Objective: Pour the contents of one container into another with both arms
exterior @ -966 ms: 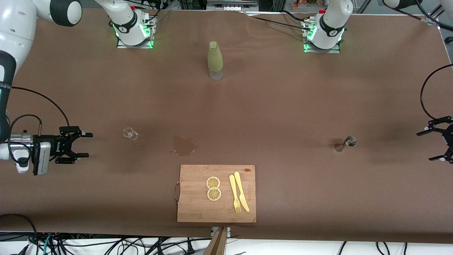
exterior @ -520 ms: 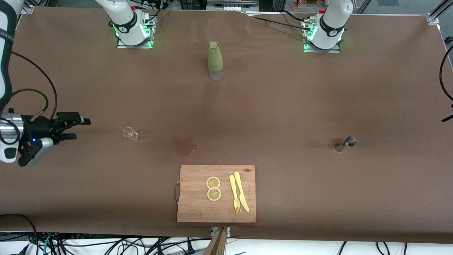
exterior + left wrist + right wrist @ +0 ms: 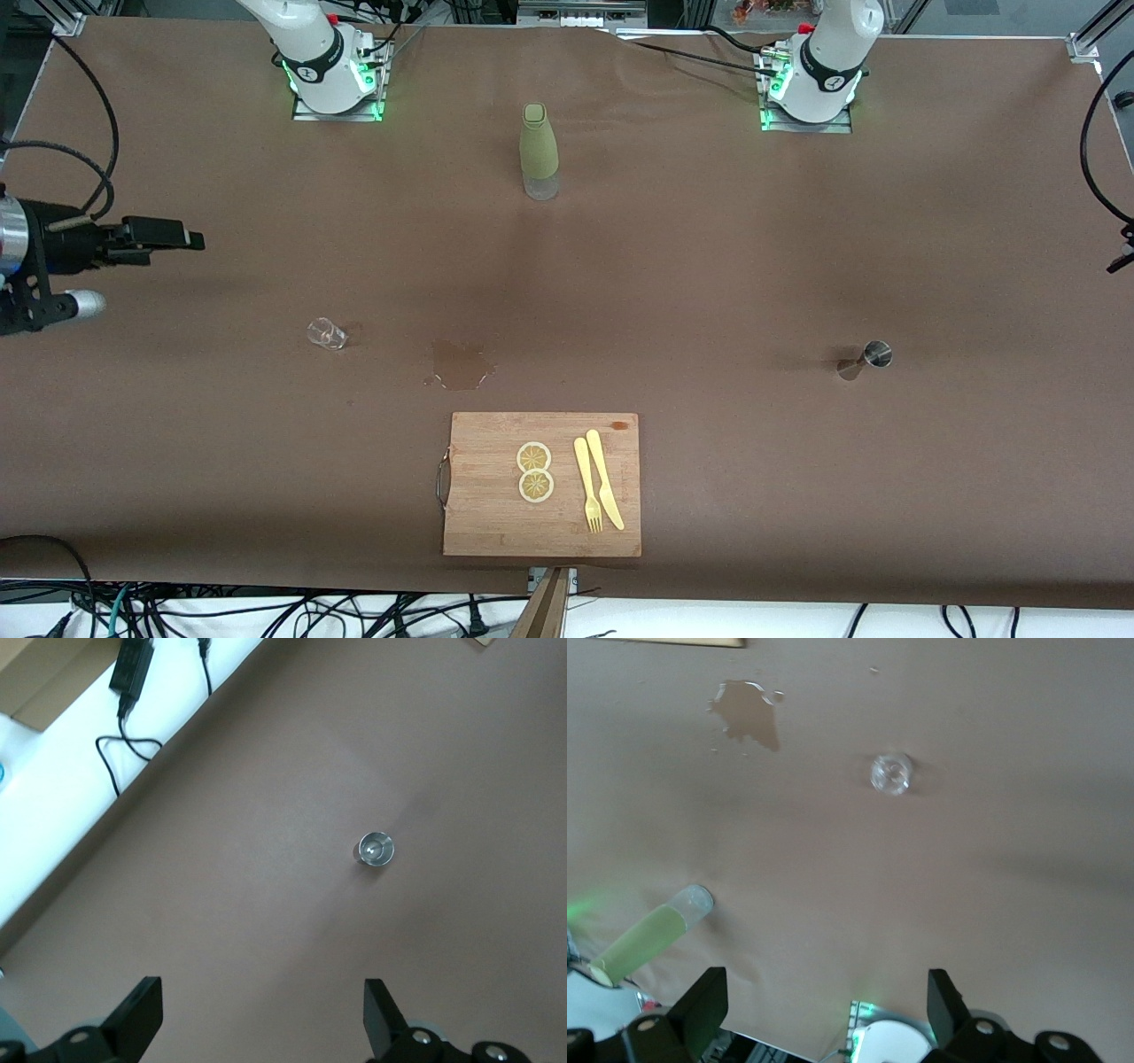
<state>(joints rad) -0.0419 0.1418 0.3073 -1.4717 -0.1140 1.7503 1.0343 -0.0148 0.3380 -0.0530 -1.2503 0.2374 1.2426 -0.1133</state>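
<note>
The small silver jigger (image 3: 866, 358) stands upright toward the left arm's end of the table and shows from above in the left wrist view (image 3: 376, 850). My left gripper (image 3: 263, 1001) hangs open high over the bare cloth near it, holding nothing. It is almost wholly outside the front view. The tiny clear glass cup (image 3: 326, 333) stands toward the right arm's end, and the right wrist view also shows the glass cup (image 3: 891, 773). My right gripper (image 3: 182, 237) hovers over the table edge at that end, well apart from the cup. The right gripper (image 3: 826, 992) is open and empty.
A tall olive-green bottle (image 3: 539, 151) stands midway between the two bases. A brown spill (image 3: 461, 365) lies beside the cup. A wooden cutting board (image 3: 478, 523) near the front edge carries lemon slices (image 3: 534, 471) and a yellow fork and knife (image 3: 599, 492).
The right gripper has drawn back toward the table's edge, shifted toward the bases and turned edge-on. The left gripper has slid out past the front view's edge. Cup and jigger have not moved.
</note>
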